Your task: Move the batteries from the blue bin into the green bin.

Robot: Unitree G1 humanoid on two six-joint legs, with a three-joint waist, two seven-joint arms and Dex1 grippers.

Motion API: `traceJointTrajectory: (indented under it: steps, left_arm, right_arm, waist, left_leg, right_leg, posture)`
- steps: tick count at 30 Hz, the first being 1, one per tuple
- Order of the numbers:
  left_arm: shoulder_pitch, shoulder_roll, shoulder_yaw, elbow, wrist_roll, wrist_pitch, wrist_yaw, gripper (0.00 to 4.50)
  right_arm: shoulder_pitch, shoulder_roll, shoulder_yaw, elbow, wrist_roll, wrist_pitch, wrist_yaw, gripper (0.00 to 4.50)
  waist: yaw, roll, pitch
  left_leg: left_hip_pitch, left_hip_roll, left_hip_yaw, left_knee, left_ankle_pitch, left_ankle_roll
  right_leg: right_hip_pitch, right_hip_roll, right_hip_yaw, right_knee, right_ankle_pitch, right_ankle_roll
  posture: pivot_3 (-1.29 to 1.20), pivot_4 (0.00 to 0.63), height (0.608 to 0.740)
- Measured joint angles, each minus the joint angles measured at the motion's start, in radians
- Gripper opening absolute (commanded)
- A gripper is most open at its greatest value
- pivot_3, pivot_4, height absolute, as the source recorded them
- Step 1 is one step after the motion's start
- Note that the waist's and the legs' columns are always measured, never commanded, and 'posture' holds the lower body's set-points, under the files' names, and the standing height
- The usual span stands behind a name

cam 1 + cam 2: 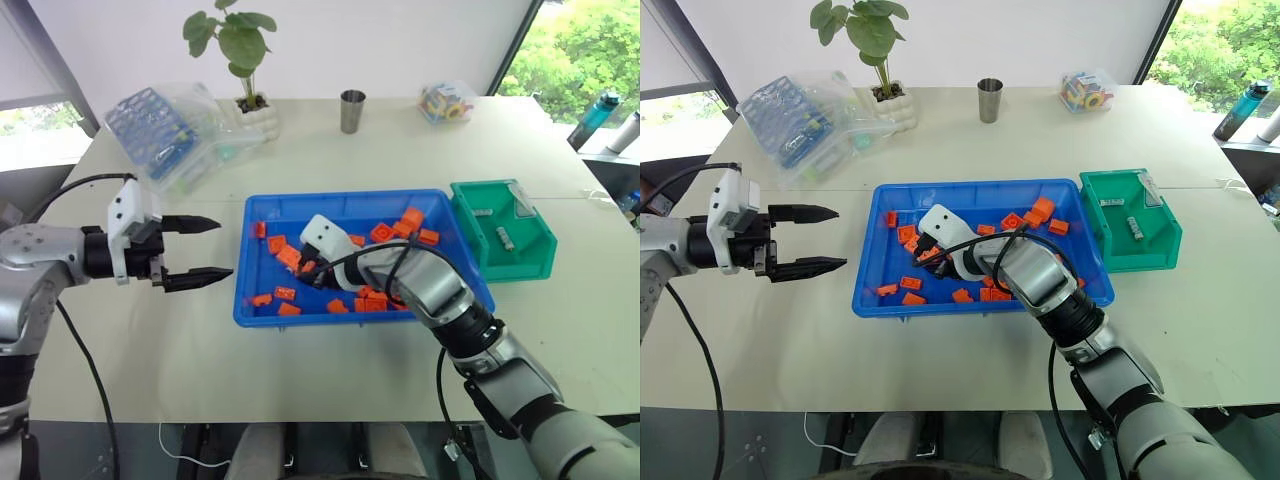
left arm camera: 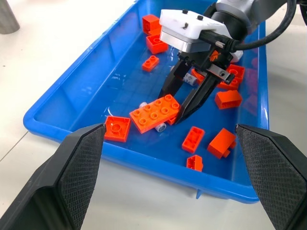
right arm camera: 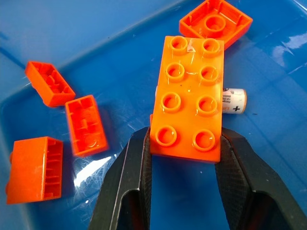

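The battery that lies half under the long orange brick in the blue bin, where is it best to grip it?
Grip the battery across its exposed end, coming from above at the side of the long brick. The brick covers its middle; lifting the brick off first probably gives a better hold.

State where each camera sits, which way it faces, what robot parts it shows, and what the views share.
Head stereo pair: looks forward and down at the bright-blue plastic tray, small green plastic bin, both arms, left gripper.
Left wrist: looks across at the right gripper straddling a flat orange eight-stud brick; its own fingers frame it.
Right wrist: looks down onto that brick, a silver-grey cylindrical battery under it.
Shared: brick and tray.
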Motion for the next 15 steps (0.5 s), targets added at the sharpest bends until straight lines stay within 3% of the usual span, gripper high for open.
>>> traceJointTrajectory:
  steps: [8, 14, 15]
  left_arm:
    - [-0.006, -0.014, -0.008, 0.021, 0.015, -0.019, -0.001, 4.50]
    - [-0.016, -0.028, -0.009, 0.027, 0.028, -0.027, 0.000, 4.50]
    - [-0.017, -0.028, -0.009, 0.028, 0.029, -0.027, 0.000, 4.50]
  right_arm:
    - [-0.047, -0.069, -0.096, -0.037, 0.014, 0.025, 0.041, 1.23]
    - [-0.090, -0.137, -0.132, 0.182, -0.038, -0.118, 0.087, 1.23]
    - [-0.090, -0.136, -0.131, 0.209, -0.045, -0.134, 0.094, 1.73]
  waist:
    - [0.001, 0.000, 0.000]
    - [0.000, -0.001, 0.000]
    - [0.000, -0.001, 0.001]
  left_leg:
    - [0.000, 0.000, 0.000, 0.000, 0.000, 0.000]
    - [0.000, 0.000, 0.000, 0.000, 0.000, 0.000]
    - [0.000, 0.000, 0.000, 0.000, 0.000, 0.000]
  right_leg:
    - [0.000, 0.000, 0.000, 0.000, 0.000, 0.000]
    - [0.000, 0.000, 0.000, 0.000, 0.000, 0.000]
    - [0.000, 0.000, 0.000, 0.000, 0.000, 0.000]
  posture:
    - [0.00, 0.150, 0.716]
    - [0.00, 0.150, 0.716]
    - [0.00, 0.150, 0.716]
